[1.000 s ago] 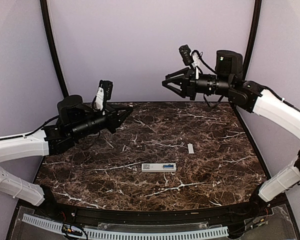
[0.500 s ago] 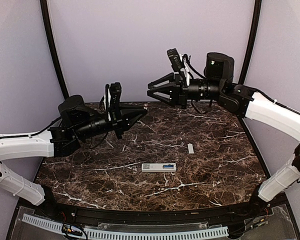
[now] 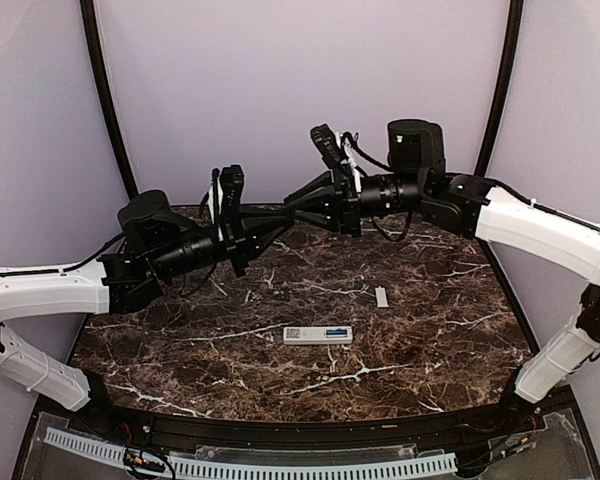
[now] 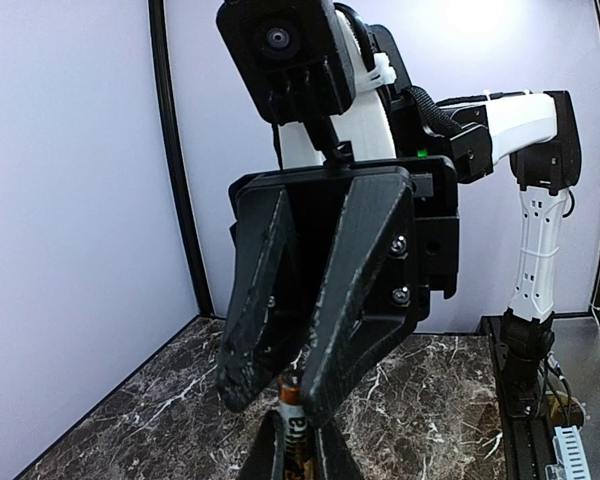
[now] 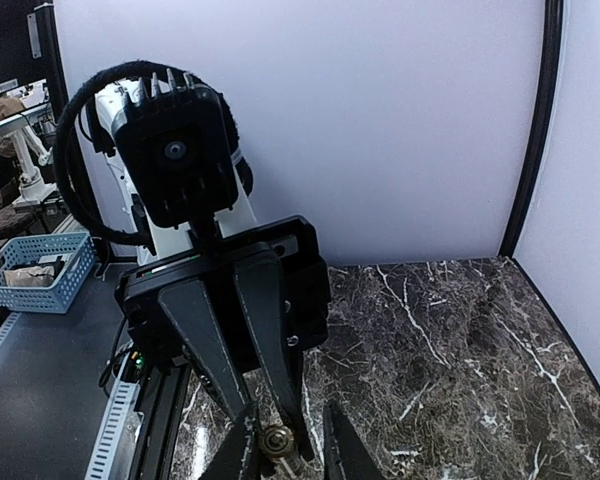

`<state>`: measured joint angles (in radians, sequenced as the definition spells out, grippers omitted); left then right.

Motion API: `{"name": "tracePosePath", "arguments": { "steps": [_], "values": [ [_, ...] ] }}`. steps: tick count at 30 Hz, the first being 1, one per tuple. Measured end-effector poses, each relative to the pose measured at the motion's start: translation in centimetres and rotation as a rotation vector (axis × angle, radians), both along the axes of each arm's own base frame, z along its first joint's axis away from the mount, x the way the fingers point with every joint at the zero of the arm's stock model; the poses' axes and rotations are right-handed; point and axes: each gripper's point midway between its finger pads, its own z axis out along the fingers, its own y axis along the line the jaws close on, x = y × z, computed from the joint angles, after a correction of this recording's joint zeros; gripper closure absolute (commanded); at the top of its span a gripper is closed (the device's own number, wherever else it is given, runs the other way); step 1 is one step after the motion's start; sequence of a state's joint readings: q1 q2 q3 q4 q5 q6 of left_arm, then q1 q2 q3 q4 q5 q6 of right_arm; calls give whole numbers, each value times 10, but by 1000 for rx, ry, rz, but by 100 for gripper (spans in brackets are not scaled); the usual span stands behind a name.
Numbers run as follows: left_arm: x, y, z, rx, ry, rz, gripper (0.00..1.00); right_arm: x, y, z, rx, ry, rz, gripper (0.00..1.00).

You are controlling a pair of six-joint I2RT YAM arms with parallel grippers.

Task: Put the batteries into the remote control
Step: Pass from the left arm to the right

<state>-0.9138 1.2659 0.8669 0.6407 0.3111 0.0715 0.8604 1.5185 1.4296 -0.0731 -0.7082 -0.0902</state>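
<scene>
A battery [image 4: 292, 425] sits in mid-air at upper centre of the overhead frame, its long axis running left to right, clamped in the left fingers [image 4: 263, 458]. The right fingers [image 4: 365, 290] straddle its free end, narrow; I cannot tell if they touch. The remote control [image 3: 318, 335] lies on the table [image 3: 430, 330], lower centre.

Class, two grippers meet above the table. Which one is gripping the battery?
The left gripper: its fingers pinch the battery, while the right gripper's fingers only straddle its free end, a gap showing beside it.
</scene>
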Motion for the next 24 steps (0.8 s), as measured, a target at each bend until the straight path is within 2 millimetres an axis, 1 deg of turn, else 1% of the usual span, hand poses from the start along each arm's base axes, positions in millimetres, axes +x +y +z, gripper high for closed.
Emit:
{"name": "tracePosePath", "arguments": {
  "steps": [2,6,11,17,18,19,20,21,22,23,24],
  "values": [
    [1,0,-1,4,4,5,100,0,1,-2,-4,1,4,81],
    [2,1,-2,4,6,12,100,0,2,-2,-5,2,11,96],
    [5,2,-4,2,16,26,100,1,3,-3,-13,-10,14,100],
    [6,4,-10,2,19,38,100,1,5,-9,-36,2,23,100],
    [6,4,-11,2,20,40,96,1,5,-10,-38,5,26,100],
    [6,5,-11,1,21,42,81,2,6,-9,-39,8,30,100],
    [7,5,-11,-1,22,44,72,2,6,-9,-41,10,32,100],
    [7,5,-10,-3,23,46,55,2,6,-8,-42,13,33,100],
    [6,5,-9,-3,14,44,48,2,7,-8,-46,22,34,100],
    [6,5,-9,-5,11,42,37,2,7,-8,-51,29,34,100],
    [5,5,-7,-10,6,42,33,3,7,-8,-56,36,32,100]
  ]
}}
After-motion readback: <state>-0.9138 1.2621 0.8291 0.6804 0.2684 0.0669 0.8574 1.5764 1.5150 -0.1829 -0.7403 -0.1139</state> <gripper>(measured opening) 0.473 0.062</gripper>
